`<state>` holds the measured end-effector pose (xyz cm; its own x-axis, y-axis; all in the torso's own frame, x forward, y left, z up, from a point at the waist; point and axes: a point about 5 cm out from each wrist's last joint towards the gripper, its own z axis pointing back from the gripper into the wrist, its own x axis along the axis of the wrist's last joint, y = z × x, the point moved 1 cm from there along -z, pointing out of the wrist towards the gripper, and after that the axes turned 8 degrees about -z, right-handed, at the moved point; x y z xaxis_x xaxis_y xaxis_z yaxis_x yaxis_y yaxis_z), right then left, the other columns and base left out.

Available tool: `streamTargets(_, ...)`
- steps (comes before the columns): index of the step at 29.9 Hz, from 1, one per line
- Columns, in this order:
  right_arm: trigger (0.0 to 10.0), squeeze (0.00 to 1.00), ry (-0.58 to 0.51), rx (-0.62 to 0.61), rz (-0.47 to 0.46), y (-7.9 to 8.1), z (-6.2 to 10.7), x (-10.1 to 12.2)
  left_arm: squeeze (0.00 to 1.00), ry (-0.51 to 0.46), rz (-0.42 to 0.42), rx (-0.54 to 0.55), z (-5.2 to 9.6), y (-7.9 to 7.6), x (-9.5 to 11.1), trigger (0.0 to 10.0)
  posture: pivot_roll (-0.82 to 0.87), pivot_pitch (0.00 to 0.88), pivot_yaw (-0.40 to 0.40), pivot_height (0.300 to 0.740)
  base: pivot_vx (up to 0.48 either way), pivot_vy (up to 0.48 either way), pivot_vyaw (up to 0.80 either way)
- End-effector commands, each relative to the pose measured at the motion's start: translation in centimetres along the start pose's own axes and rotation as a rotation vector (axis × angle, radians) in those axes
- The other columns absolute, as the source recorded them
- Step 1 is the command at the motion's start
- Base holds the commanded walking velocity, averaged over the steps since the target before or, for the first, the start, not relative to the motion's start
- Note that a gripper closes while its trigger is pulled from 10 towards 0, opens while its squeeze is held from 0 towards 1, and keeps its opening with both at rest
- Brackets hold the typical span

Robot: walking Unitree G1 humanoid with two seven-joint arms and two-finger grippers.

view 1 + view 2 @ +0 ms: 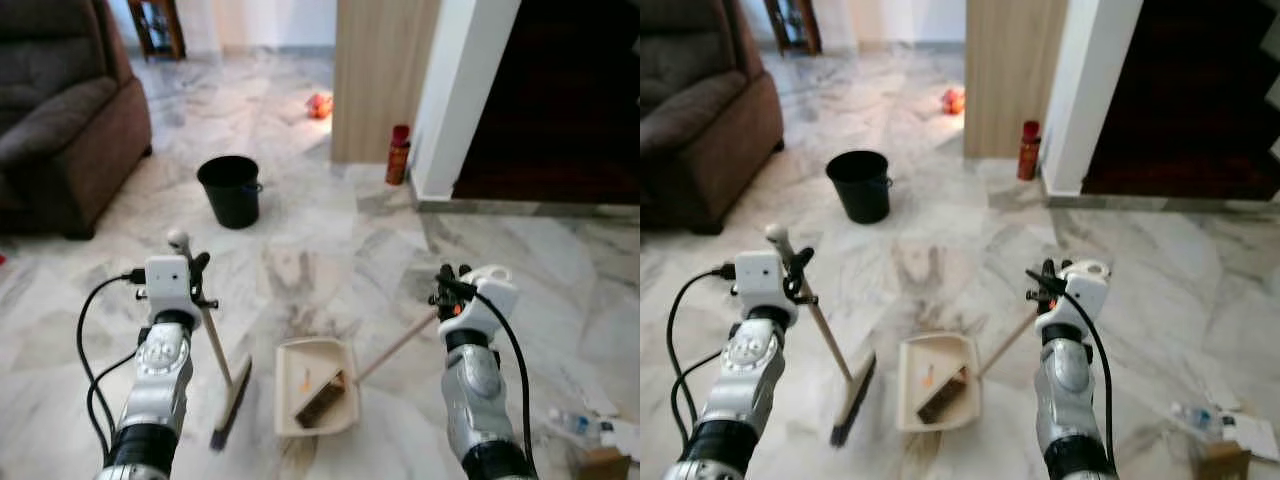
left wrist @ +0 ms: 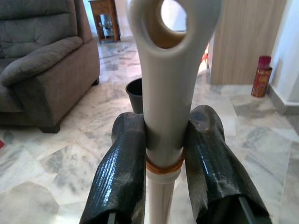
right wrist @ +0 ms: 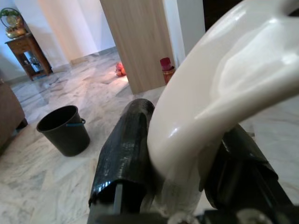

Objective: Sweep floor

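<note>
Wooden broom (image 1: 214,350) slants lower-centre, head down, clenched by left tool (image 2: 163,154); right tool (image 3: 187,158) grips dustpan (image 1: 318,388) handle.

Broom (image 1: 228,388) tilted, bristles on floor, beige dustpan (image 1: 318,388) beside w/ debris

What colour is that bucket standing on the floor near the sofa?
The bucket is black, with a bluish handle fitting; the left eye view shows it best.

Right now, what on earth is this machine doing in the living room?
It is sweeping. The left gripper has its jaws shut on the top of a broom, whose bristles rest on the marble floor. The right gripper holds the long handle of a dustpan lying beside the broom, with some debris in it. A black bucket stands ahead.
</note>
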<state>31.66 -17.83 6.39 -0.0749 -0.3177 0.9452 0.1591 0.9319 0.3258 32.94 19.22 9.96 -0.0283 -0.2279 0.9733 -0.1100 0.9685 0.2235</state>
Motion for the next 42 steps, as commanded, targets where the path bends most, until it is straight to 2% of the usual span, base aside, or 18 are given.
streamTargets(1,10.0,0.00,-0.040,0.005,-0.001,0.0,-0.5,1.1,0.00,-0.059,0.008,0.012,-0.3,0.3,1.4,10.0,-0.05,0.010,-0.005,0.740,0.000,0.000,0.00)
streamTargets(12,10.0,0.00,-0.027,0.016,0.001,0.0,-0.6,1.1,0.00,-0.035,0.008,0.020,-0.3,0.3,1.1,10.0,-0.06,0.029,-0.013,0.740,0.000,0.000,0.00)
streamTargets(18,10.0,0.00,0.001,0.047,0.034,0.3,-0.5,0.7,0.00,-0.028,0.004,0.021,-0.3,0.2,1.1,10.0,-0.06,0.038,-0.016,0.740,0.000,0.000,0.08)
streamTargets(24,10.0,0.00,0.012,0.056,0.016,0.5,-0.5,0.6,0.00,-0.021,0.003,0.025,-0.2,0.3,0.9,10.0,-0.06,0.042,-0.017,0.740,0.248,0.000,0.50)
streamTargets(29,10.0,0.00,0.030,0.058,0.003,0.6,-0.4,0.3,0.00,-0.015,0.002,0.025,-0.3,0.4,0.9,10.0,-0.06,0.045,-0.015,0.740,0.260,0.000,0.00)
streamTargets(37,10.0,0.00,0.047,0.093,0.026,0.8,-0.3,0.1,0.00,-0.009,0.000,0.033,-0.2,0.4,0.9,10.0,-0.05,0.058,-0.016,0.740,0.268,0.000,0.00)
streamTargets(42,10.0,0.00,0.051,0.122,0.019,1.3,-0.2,0.1,0.00,-0.006,0.002,0.035,-0.1,0.4,0.9,10.0,-0.05,0.059,-0.018,0.740,0.270,0.000,0.45)
